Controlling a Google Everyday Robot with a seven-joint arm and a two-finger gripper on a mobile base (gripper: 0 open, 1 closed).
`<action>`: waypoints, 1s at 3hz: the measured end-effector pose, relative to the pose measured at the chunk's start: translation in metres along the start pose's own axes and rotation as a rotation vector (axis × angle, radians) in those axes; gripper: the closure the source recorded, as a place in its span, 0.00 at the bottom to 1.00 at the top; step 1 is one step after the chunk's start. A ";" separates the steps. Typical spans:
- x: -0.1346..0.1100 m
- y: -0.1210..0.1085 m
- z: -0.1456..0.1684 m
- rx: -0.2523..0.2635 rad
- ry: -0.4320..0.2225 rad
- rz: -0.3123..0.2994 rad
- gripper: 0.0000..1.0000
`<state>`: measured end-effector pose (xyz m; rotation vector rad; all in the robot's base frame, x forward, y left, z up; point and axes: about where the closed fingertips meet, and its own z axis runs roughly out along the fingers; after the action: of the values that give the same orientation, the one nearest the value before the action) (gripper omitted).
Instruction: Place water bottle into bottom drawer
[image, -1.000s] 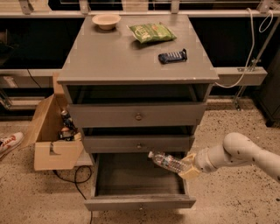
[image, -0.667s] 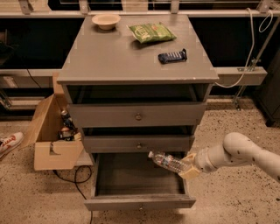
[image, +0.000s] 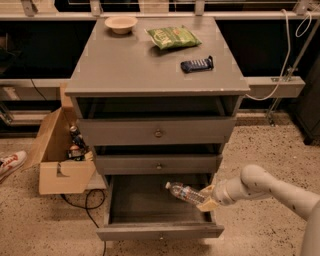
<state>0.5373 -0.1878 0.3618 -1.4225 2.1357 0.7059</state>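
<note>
Bottle (image: 184, 192) is held at its base end by the hand (image: 207, 198), which is closed around it, and it lies nearly level in the air with its white cap pointing left and slightly up. It hangs over the right half of the bottom drawer (image: 160, 231), which is pulled well out, its dark tray open to view behind a grey front panel with a small knob. The hand sits just at the drawer's right wall, and the pale arm (image: 270, 187) reaches in from the lower right. Above, the middle drawer (image: 159, 164) and the top drawer (image: 158, 132) show their grey fronts, each with a knob. On the tabletop (image: 140, 65) a bowl (image: 121, 23) stands at the back left, a green chip bag (image: 172, 36) lies just right of it, and a dark blue packet (image: 197, 64) lies nearer the front right, apart from both. Left of the cabinet on the speckled floor stands an open cardboard box (image: 62, 176) with small things inside, a black cable (image: 85, 210) curls below it, and a white shoe (image: 11, 162) shows at the left edge.
</note>
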 end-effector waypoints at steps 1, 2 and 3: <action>0.027 -0.016 0.060 -0.012 0.015 0.053 1.00; 0.037 -0.026 0.112 -0.041 0.017 0.093 0.84; 0.038 -0.033 0.146 -0.065 0.004 0.115 0.60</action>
<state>0.5702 -0.1300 0.2222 -1.3437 2.2306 0.8225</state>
